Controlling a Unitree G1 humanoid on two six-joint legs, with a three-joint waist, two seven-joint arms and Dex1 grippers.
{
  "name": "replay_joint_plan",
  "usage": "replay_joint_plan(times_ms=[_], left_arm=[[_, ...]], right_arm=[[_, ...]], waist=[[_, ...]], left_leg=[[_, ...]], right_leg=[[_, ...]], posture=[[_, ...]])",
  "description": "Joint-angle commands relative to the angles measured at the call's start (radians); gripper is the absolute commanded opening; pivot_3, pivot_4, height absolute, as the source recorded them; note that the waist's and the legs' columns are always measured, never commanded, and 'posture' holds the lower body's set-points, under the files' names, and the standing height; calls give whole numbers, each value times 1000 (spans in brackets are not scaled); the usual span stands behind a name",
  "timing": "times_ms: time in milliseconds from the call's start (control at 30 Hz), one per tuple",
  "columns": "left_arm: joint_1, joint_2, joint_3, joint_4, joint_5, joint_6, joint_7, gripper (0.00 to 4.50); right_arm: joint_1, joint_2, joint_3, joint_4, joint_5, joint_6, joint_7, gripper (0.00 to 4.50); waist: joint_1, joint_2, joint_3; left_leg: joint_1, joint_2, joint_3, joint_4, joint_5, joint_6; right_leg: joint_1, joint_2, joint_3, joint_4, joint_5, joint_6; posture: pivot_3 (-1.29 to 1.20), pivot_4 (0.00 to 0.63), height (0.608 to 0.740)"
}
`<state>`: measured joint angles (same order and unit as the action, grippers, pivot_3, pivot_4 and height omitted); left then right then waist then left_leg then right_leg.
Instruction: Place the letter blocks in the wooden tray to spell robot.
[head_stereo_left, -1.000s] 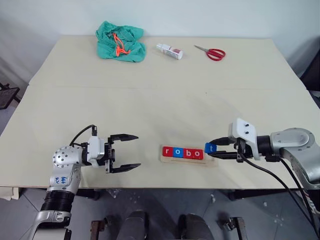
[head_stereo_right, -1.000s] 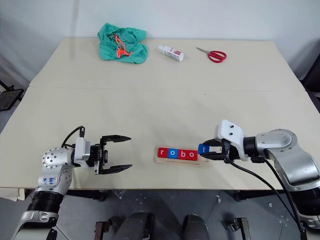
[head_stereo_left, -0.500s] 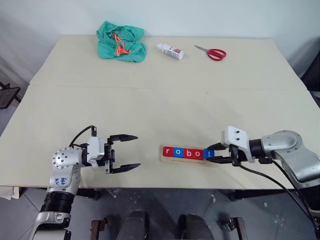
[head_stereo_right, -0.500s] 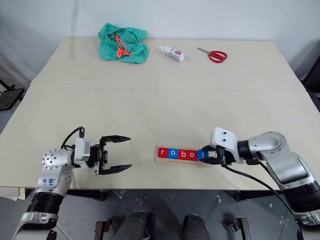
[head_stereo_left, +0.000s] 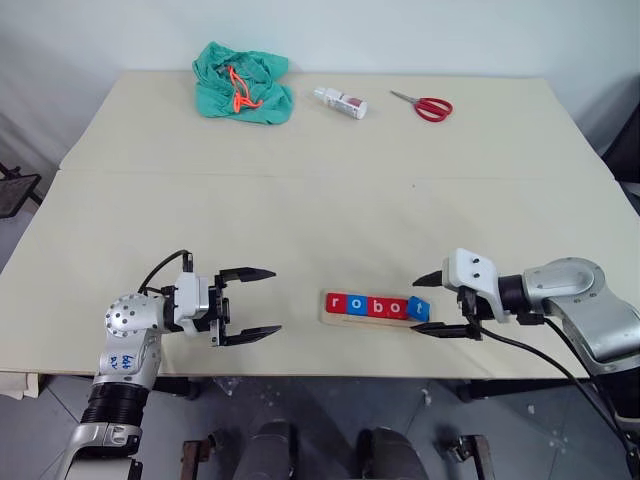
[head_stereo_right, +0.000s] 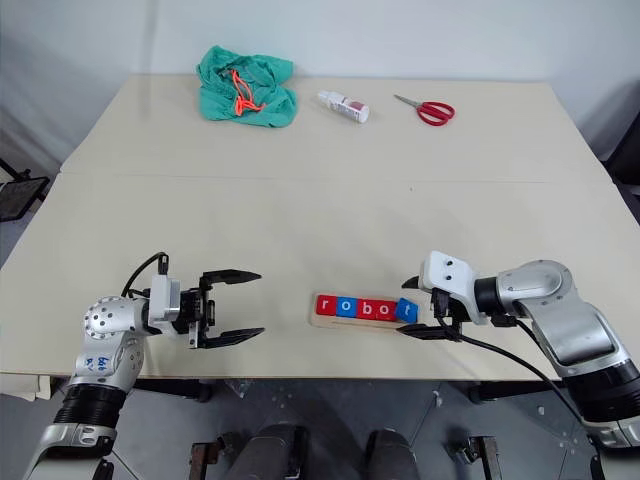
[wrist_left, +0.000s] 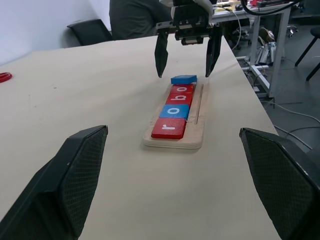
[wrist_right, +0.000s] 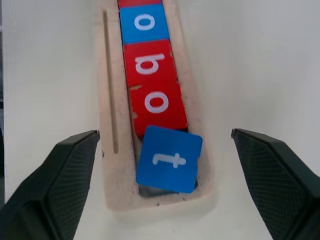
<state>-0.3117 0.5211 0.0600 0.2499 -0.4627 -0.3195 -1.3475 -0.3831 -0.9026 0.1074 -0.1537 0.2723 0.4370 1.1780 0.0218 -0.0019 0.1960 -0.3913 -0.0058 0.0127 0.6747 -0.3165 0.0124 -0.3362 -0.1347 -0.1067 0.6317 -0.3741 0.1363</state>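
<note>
1. Since the earlier frames your right hand (head_stereo_left: 436, 303) has carried the blue "t" block (wrist_right: 169, 159) to the right end of the wooden tray (head_stereo_left: 372, 320) and let go – its fingers now stand wide, either side of that end, touching nothing.
2. Your left hand (head_stereo_left: 252, 303) has stayed put near the front edge of the desk (head_stereo_left: 300, 220), fingers spread wide and empty, pointing toward the tray.
3. The tray lies near the front edge, between the two hands. In it the letter blocks (head_stereo_left: 377, 306) read r, o, b, o, t – red, blue, red, red, blue.
4. The "t" is not seated flat: in the right wrist view it sits slightly skewed, one edge overlapping the red "o" (wrist_right: 159, 104) next to it.
5. A narrow slot (wrist_right: 109, 82) runs along the tray beside the row.
6. Along the far edge of the desk lie a crumpled green cloth (head_stereo_left: 242, 82) with an orange cord, a small white bottle (head_stereo_left: 339, 102) on its side, and red-handled scissors (head_stereo_left: 424, 105).
</note>
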Motion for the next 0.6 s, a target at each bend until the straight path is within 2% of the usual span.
replay_joint_plan(times_ms=[33, 133, 500, 600], left_arm=[[-18, -8, 4, -5, 1, -17, 5, 4500], [-20, -11, 2, -3, 3, -17, 4, 4500], [-10, -11, 6, -14, 5, -14, 11, 4500], [-8, -11, 7, -15, 5, -15, 14, 4500]], right_arm=[[-15, 25, -48, -29, 35, 20, -37, 4459], [-19, 29, -45, -34, 52, 40, -34, 3873], [-46, 39, -7, -5, 33, 49, -41, 55], [-31, 33, 2, -2, 24, 40, -31, 55]], waist=[[0, 0, 0], [0, 0, 0], [1, 0, 0], [1, 0, 0]], left_leg=[[0, 0, 0, 0, 0, 0], [0, 0, 0, 0, 0, 0], [0, 0, 0, 0, 0, 0], [0, 0, 0, 0, 0, 0]], right_leg=[[0, 0, 0, 0, 0, 0], [0, 0, 0, 0, 0, 0], [0, 0, 0, 0, 0, 0], [0, 0, 0, 0, 0, 0]], posture=[[0, 150, 740], [0, 150, 740], [0, 150, 740], [0, 150, 740]])
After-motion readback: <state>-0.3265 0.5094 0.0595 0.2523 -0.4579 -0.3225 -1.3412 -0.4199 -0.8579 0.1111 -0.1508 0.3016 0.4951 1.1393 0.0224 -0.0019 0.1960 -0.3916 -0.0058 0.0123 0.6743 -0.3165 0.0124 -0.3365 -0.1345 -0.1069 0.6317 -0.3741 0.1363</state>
